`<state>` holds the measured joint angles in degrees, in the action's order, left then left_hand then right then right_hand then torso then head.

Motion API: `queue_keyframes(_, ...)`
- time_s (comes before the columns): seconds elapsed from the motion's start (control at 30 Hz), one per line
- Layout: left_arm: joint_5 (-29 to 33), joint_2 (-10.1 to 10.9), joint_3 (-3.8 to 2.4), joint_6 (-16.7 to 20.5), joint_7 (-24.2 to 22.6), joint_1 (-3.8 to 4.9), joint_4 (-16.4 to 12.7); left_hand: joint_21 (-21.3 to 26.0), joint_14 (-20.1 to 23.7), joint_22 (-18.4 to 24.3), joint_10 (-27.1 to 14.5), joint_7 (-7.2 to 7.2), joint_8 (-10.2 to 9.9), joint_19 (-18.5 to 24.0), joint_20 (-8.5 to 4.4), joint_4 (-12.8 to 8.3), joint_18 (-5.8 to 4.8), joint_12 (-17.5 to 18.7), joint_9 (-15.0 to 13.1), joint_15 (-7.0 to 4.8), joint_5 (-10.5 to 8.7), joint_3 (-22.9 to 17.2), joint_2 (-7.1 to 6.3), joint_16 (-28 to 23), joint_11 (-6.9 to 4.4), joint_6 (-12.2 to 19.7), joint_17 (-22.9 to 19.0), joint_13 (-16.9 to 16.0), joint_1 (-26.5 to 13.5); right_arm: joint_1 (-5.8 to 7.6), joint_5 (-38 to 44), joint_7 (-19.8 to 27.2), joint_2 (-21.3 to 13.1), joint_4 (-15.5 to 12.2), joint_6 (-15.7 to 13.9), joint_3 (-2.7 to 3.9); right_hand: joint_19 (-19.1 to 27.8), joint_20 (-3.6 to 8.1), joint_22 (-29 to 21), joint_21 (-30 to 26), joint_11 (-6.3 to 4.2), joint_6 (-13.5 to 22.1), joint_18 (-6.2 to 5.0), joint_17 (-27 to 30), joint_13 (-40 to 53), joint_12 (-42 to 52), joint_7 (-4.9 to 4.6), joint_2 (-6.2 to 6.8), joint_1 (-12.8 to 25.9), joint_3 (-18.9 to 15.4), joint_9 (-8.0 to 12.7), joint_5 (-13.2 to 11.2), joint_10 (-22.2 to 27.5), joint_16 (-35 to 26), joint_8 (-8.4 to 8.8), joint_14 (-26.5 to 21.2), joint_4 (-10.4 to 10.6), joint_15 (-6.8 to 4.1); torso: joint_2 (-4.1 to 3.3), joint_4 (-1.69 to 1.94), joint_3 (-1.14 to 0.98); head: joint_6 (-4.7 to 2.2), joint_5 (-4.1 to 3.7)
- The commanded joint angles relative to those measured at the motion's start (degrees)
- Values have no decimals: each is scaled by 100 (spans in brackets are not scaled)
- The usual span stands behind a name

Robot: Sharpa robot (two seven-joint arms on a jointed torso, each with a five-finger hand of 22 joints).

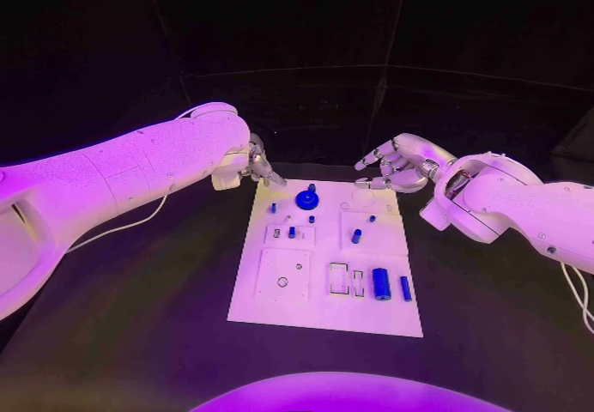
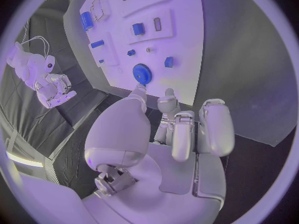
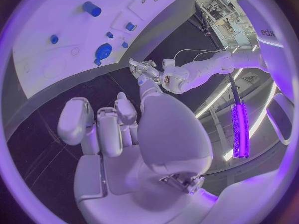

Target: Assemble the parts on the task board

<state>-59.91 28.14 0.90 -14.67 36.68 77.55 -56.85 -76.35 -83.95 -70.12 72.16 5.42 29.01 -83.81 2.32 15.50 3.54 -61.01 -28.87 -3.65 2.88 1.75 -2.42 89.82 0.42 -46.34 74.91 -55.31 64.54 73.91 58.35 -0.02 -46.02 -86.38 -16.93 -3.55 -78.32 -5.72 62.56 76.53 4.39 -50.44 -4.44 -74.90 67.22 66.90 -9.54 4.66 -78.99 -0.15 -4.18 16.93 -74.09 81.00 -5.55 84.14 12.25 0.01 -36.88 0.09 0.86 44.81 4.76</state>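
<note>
the left hand (image 1: 254, 165) hangs empty, fingers loosely apart, over the far left corner of the white task board (image 1: 279, 302). the right hand (image 1: 394, 166) hovers empty, fingers apart, by the far right corner. between them a round blue gear (image 1: 307, 200) sits on the board. small blue parts (image 1: 381, 283) lie nearer the front.

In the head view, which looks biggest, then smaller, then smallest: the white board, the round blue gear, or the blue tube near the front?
1. White board, by far the biggest.
2. Blue gear.
3. Blue tube, though it looks close to the gear, and it lies nearer the camera, so I'm unsure.
</note>
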Motion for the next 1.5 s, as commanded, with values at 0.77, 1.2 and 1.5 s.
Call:
queue_keyframes(0.77,-377,-492,144,-870,-344,-205,822,-112,-605,-195,89,-107,58,-77,-6,73,26,-147,157,-15,-19,381,243,18,-43,-470,1509,-100,68,8,-23,70,76,31,-11,2,43,-4,-11,-26,0,60,-83,-52,-6,-12,-6,-25,24,-36,7,64,34,-28,-15,257,5,-24,-3,-4,0,38,13)
queue_keyframes(1.2,-377,-538,172,-977,-399,-246,848,-141,-605,-241,104,-125,44,-89,-22,21,17,-164,211,-31,-17,412,350,18,-60,-543,1509,-111,217,8,-23,71,78,30,-12,2,40,-3,-11,-27,0,62,-83,-52,-5,-11,-5,-32,13,-40,7,87,34,-30,-17,258,4,-25,-8,-8,0,28,17)
queue_keyframes(1.5,-376,-556,175,-928,-445,-257,869,-146,-605,-254,107,-127,24,-90,-27,-31,15,-166,255,-34,-16,398,451,18,-63,-576,1509,-106,349,9,-23,74,88,34,-9,2,40,-2,-15,-31,-1,63,-83,-49,-5,-10,-5,-41,3,-44,6,116,34,-34,-20,258,4,-25,-6,0,3,38,11)
